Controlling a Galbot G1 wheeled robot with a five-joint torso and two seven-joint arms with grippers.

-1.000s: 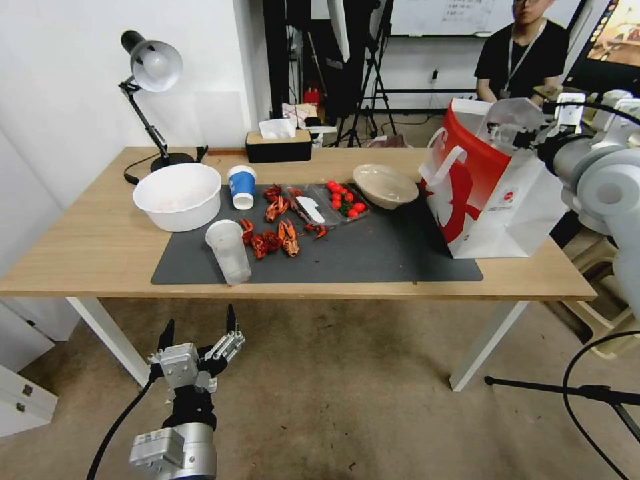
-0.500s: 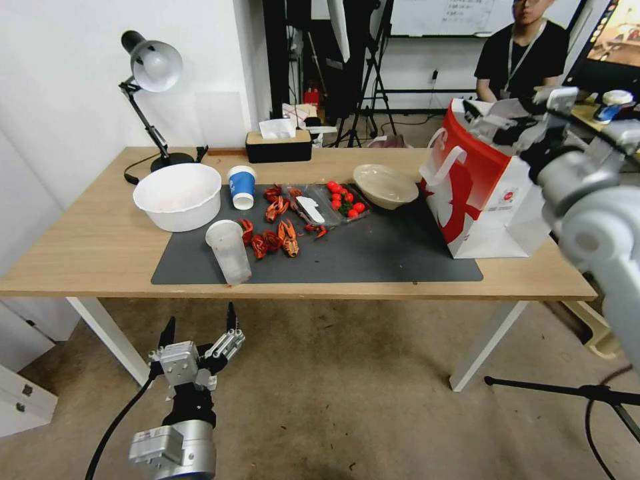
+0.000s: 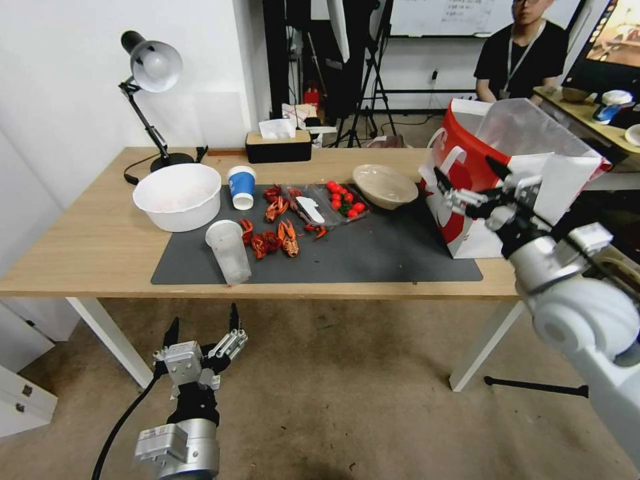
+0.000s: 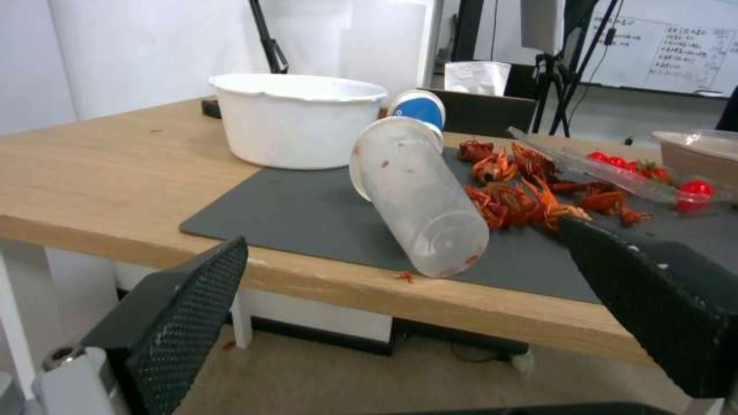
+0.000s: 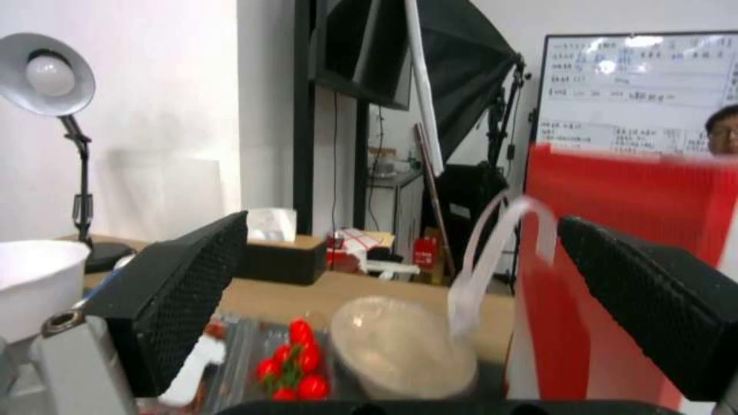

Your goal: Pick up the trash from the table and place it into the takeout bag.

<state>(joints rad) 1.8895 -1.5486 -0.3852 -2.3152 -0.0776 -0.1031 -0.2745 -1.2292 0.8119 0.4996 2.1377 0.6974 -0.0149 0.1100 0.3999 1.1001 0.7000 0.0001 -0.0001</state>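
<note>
On the table lies a dark mat with the trash. A clear plastic cup lies on its side at the mat's front edge. Behind it a blue-and-white paper cup lies on its side. A shallow beige bowl sits beside the takeout bag, which stands upright at the table's right end. My right gripper hangs open and empty at the bag's red front. Open too, my left gripper is just in front of the table's front edge, facing the lying cup.
A white tub, a desk lamp and a tissue box stand at the back left. Crayfish shells and a clear tray of cherry tomatoes lie mid-mat. A stand leg crosses the floor at the right.
My right arm has swung down from the bag's mouth and toward me, so its gripper now hangs before the bag's red front. The left gripper has barely moved.
</note>
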